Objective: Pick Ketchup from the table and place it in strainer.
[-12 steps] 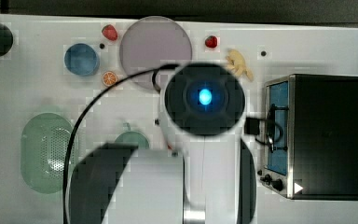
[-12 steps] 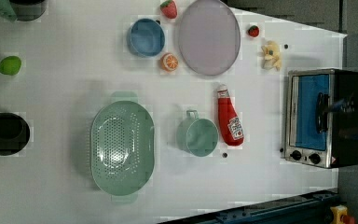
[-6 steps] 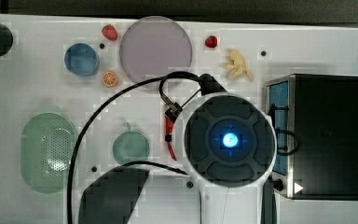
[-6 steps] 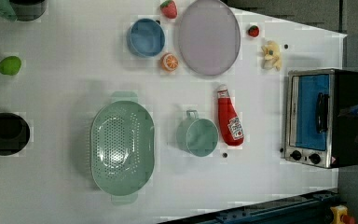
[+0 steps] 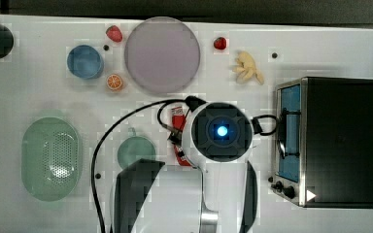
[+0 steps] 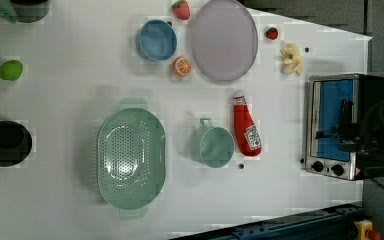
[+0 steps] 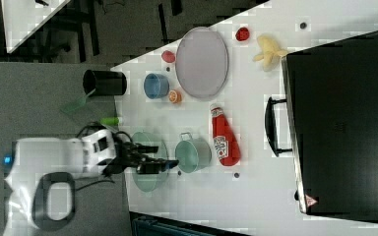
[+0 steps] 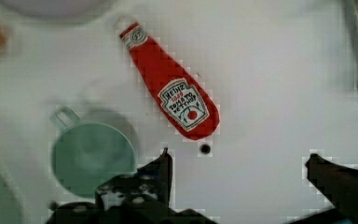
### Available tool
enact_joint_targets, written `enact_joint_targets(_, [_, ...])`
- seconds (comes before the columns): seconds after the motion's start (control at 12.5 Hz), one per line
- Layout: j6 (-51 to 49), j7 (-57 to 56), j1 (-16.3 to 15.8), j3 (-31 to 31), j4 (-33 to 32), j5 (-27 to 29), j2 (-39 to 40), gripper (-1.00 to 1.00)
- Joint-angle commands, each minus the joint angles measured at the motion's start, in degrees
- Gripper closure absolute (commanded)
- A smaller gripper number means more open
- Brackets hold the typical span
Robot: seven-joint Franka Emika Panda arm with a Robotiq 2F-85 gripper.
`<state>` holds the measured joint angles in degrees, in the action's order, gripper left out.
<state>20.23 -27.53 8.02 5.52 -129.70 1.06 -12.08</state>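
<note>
I've swung the arm across in the top view, off the purple plate (image 5: 161, 54) and down beside the ketchup (image 6: 245, 127); the wrist hub now sits just right of the bottle there, with most of the red still showing at its left edge; so the approach is lining up, though nothing is grasped yet. In the wrist view the gripper (image 8: 240, 163) has its jaws spread about as wide as they go, wider than a moment ago, and empty; the bottle lies flat on the white table (image 6: 60, 100) just beyond the fingertips, cap pointing away toward the plate. In the left view the ketchup sits just beside the teal cup (image 6: 214, 145), on the left view's right of it; the strainer (image 6: 130, 157) is on the cup's far side, well apart from the bottle and empty. My read: I need to descend and square the fingers across the bottle's body; the cup is close enough to clip on the way down.
</note>
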Motion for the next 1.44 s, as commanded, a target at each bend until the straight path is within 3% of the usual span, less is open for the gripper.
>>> enact_joint_targets(0.08, [6.68, -18.26, -0.35, 2.15, -5.87, 0.68, -0.05, -1.00])
enact_joint_targets(0.48, [21.47, -29.85, -0.35, 2.46, -10.84, 0.68, 6.48, -1.00])
enact_joint_targets(1.44, [44.54, -29.82, -0.39, 2.37, -10.69, -1.36, 28.77, -1.00])
